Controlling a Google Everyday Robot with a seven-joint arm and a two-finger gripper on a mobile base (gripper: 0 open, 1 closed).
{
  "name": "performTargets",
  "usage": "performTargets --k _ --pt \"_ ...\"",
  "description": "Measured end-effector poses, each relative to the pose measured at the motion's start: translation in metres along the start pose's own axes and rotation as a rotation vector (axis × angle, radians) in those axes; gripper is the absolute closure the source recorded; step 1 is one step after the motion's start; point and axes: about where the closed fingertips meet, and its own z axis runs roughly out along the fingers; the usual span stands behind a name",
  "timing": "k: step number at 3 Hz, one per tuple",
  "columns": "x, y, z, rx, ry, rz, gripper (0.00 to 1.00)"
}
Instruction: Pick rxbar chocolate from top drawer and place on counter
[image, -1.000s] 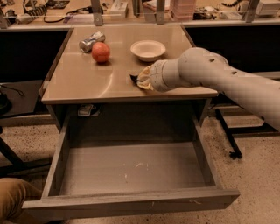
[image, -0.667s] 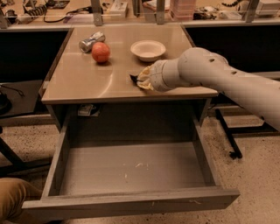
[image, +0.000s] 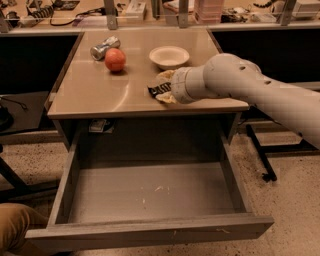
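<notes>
1. We take the smooth glossy tan square counter (image: 95, 92) with rounded corners as the reference for all positions.
2. We find the pale, thick robot arm (image: 250, 85) reaching in from the right of the counter, over its front right part.
3. We locate the two-finger gripper (image: 163, 87) over the counter near its front edge, slightly right of centre.
4. We read the gripper as opening around the small flat black-wrapped rxbar chocolate (image: 157, 89) with white lettering; one pale finger shows behind the bar and one in front of it.
5. We see the rxbar chocolate on the counter surface, its free end pointing left. It rests on the surface.
6. We note a shallow white round bowl (image: 169, 56) on the counter, just behind the gripper.
7. We note a round red apple (image: 115, 59) on the counter at back left of centre, with a silver can (image: 105, 47) lying on its side just behind it.
8. We find the wide, shallow grey metal top drawer (image: 150, 192) pulled fully open below and in front of the counter, its scuffed floor exposed.
9. We see a paler bench (image: 75, 17) with metal posts and cables behind the counter.
</notes>
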Motion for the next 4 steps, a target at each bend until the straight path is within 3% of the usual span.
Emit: performTargets --k 1,4 --pt "0.000 0.000 0.000 0.000 0.000 0.000 0.00" --pt "-0.006 -0.013 -0.010 0.000 0.001 0.000 0.00"
